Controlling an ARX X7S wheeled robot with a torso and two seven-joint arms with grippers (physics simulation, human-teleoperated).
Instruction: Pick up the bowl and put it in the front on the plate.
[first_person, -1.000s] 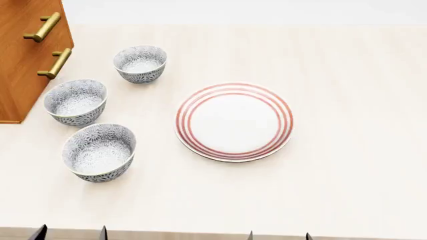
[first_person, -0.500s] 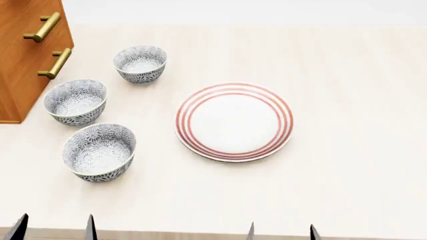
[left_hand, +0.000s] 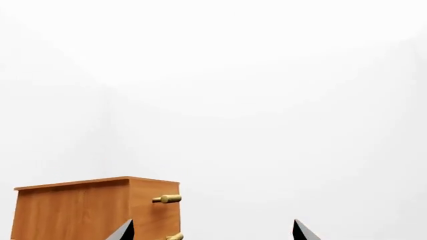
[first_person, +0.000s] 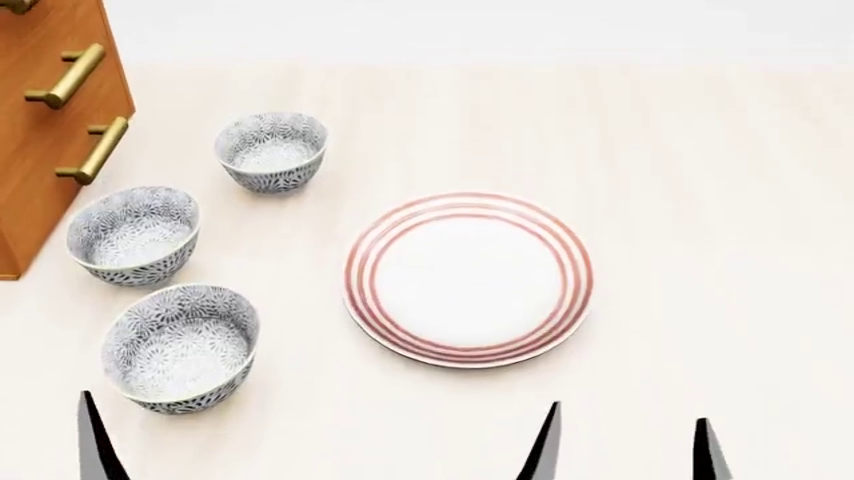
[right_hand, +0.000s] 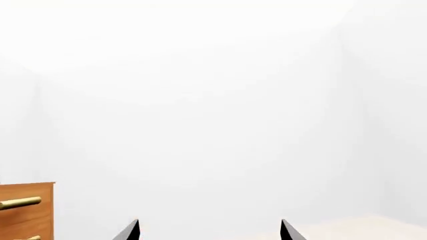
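Observation:
Three grey-floral bowls stand in a row on the left of the head view: the front bowl (first_person: 180, 348), a middle one (first_person: 134, 235) and a back one (first_person: 272, 150). To their right the red-ringed plate (first_person: 467, 280) lies bare. Just left of the front bowl and nearer me, one dark fingertip (first_person: 94, 445) of my left gripper (left_hand: 212, 232) pokes up. The left gripper is open and holds nothing. My right gripper (first_person: 625, 448) stands open below the plate's front edge, also holding nothing. Both wrist views show only wall and cabinet, no bowl or plate.
A wooden cabinet (first_person: 47, 110) with brass handles (first_person: 64, 76) stands at the far left, beside the middle and back bowls; it also shows as the cabinet (left_hand: 93, 210) in the left wrist view. Pale tabletop (first_person: 721, 200) stretches right of the plate.
Both grippers' fingertips have risen further into the head view. The left gripper's have shifted left, one leaving the frame. The bowls and plate now sit lower in the view.

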